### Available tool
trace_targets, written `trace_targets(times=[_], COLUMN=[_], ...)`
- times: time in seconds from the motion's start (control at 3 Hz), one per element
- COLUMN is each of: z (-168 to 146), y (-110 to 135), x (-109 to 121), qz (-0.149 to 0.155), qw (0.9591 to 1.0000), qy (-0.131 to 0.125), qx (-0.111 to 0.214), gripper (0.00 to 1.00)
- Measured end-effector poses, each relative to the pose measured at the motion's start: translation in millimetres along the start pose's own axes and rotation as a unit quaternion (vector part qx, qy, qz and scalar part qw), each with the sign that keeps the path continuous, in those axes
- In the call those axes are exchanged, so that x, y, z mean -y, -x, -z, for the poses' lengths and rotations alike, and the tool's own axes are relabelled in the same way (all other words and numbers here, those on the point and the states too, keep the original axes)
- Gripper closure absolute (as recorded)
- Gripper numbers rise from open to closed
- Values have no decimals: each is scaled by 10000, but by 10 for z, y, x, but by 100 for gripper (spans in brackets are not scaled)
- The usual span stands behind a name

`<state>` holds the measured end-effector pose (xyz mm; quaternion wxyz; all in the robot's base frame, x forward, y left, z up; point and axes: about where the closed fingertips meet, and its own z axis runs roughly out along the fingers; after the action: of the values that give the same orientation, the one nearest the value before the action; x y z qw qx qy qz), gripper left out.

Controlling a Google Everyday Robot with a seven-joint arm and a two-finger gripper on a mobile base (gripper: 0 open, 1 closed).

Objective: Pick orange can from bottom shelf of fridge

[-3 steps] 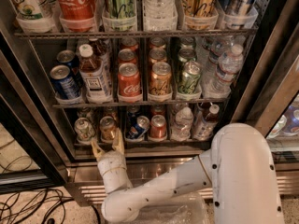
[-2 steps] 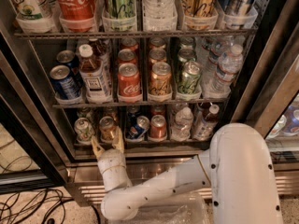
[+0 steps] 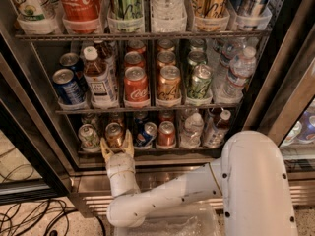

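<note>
Camera view, looking down at the fridge (image 3: 29,107). Nearest, black cables (image 3: 24,220) lie on the floor at lower left. The white arm (image 3: 251,181) bends from a bulky joint at lower right, runs left low across the front, then turns up before the steel base. At its end the tool (image 3: 116,140) sits at the front edge of the bottom shelf (image 3: 197,152), left of centre, with its two yellowish fingers (image 3: 105,150) spread wide in a V. The orange can (image 3: 114,132) stands on that shelf between the fingertips; whether they touch it cannot be told. A green can (image 3: 88,135) is just beside it on the left. To its right are a tilted blue can (image 3: 146,133), a red can (image 3: 166,133) and small water bottles (image 3: 191,131). On the rack above, a Coca-Cola can (image 3: 136,85) stands at the front.
</note>
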<state>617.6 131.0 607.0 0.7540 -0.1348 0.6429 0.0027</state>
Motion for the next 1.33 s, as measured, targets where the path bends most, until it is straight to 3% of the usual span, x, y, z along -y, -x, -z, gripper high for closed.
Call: trace_targets(times=[0.67,1.0,1.33], z=[-119,-163,-194], y=[-67,-89,-88], x=[-48,-65,-60], qz=[-68,-105,-161], qw=[9999,9998,9996], qy=[9,25,40], qx=[-117,-178,-223], gripper=[31,36,55])
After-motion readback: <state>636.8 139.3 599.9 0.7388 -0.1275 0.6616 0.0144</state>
